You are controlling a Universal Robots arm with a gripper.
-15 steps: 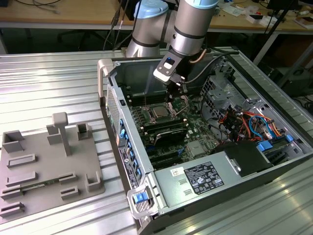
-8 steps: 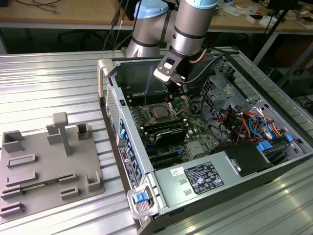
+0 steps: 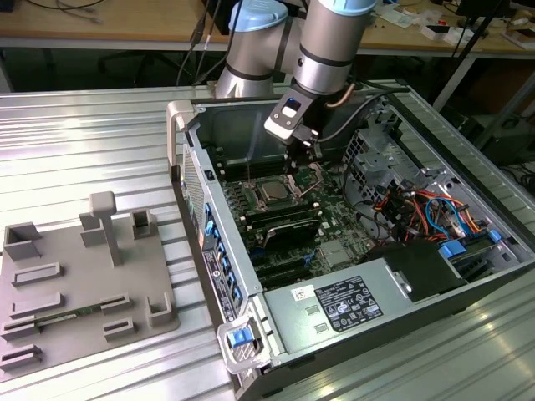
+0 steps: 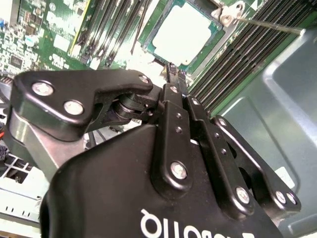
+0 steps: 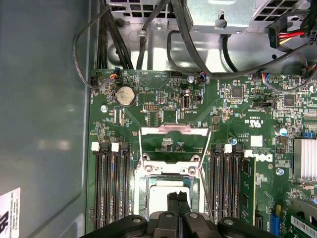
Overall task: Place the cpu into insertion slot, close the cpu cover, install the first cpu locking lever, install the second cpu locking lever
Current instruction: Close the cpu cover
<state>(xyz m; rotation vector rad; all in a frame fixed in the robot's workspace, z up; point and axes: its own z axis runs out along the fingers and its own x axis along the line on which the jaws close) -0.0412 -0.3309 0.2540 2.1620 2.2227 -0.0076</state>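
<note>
Inside the open computer case (image 3: 194,171) lying on the ribbed metal desk (image 3: 84,134), the claw (image 3: 298,160) hangs low over the green board, toward the case's end wall nearest the arm's base. Both wrist views show its black fingers (image 5: 173,201) drawn together tip to tip. Nothing is visible between them, so the claw (image 5: 178,196) is closed and holds nothing.

Directly under those tips lies the cpu (image 5: 157,196), already seated in the insertion slot (image 5: 143,198). The fingertips overlap one edge of its pale metal face, though they stop above it and do not press on it. In the second wrist view the claw (image 4: 173,69) points straight at the cpu (image 4: 184,30).

Being square, the cpu (image 3: 272,192) has no long side. It lies flat and face up, its edges in line with the long black memory slots (image 5: 111,188) flanking it on either side.

The cpu cover (image 5: 173,130) is swung up off the slot, on the side toward the coin cell (image 5: 125,94), with board showing through its cut-out centre. A thin wire lever (image 4: 270,25) stands free beside the socket.

A grey fixture tray (image 3: 75,284) rests near the desk's front corner on the exterior view's left, well apart from the case.
</note>
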